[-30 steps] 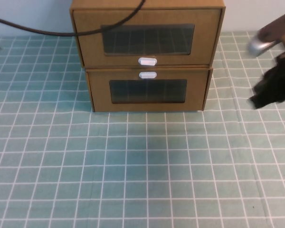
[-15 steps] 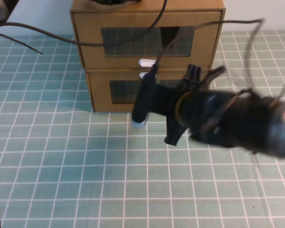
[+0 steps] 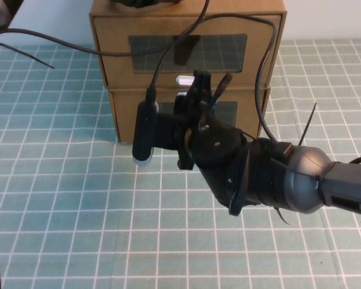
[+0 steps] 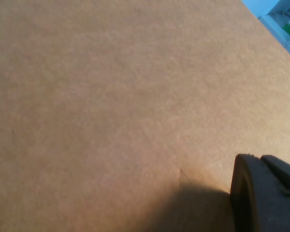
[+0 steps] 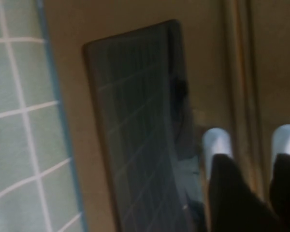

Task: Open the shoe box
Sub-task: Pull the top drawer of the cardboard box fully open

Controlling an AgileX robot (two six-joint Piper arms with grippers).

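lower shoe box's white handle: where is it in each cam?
High view: lower handle sits at centre, just under the upper handle, mostly hidden behind the open right gripper.
Left wrist view: not in it; only the box top under the left gripper.
Right wrist view: lower handle lies between the window and the seam, at a fingertip.
Shared landmark: the upper handle, across the seam.

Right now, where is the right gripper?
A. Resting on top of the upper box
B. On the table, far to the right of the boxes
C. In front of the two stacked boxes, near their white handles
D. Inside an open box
C: the right gripper faces the box fronts, its fingertips just short of the two white handles; it is the left gripper that is over the top of the upper box.
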